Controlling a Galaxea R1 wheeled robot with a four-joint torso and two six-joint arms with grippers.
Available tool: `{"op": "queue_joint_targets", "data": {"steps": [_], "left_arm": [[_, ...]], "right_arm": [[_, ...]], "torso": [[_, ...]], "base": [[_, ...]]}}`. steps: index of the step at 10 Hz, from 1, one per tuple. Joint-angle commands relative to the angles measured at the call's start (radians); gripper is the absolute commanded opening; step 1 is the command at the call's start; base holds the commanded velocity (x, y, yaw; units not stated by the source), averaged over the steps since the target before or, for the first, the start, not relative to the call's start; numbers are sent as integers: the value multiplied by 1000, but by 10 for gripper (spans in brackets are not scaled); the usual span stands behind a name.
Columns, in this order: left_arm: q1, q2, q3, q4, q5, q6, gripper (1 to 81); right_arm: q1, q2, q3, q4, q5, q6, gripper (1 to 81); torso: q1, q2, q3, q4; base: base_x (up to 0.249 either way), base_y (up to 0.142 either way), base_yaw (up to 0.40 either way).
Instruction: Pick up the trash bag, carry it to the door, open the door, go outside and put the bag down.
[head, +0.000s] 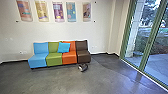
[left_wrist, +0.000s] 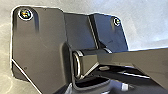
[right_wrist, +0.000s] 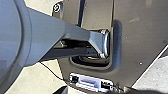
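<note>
On the floor in front of the brown seat, the head view has a small dark and whitish bundle (head: 83, 67), perhaps the trash bag; it is too small to make out surely. Tall glass panels in green frames (head: 147, 47) stand at the right, with paving and plants beyond them. Which of these panels is the door, I cannot tell. Both wrist cameras look down over the robot's own dark base plate and jointed bar.
A sofa with blue, green, orange and brown seats (head: 54, 58) stands against the far wall, a blue cushion (head: 64, 47) on it. Several colourful posters (head: 58, 12) hang above. Grey floor (head: 50, 81) lies in front of the sofa and runs to the glass.
</note>
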Motion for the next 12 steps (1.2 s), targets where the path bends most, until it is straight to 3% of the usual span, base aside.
{"op": "queue_joint_targets", "data": {"steps": [1, 12], "left_arm": [[-46, -4, 12, 5, 48, 3, 811], [-46, -9, 12, 2, 48, 3, 811]], "right_arm": [[45, -3, 12, -8, -58, -5, 811], [38, -3, -4, -4, -58, -3, 811]], "torso": [[1, 0, 0, 0], [1, 0, 0, 0]], "base": [[207, 0, 0], [207, 0, 0]]}}
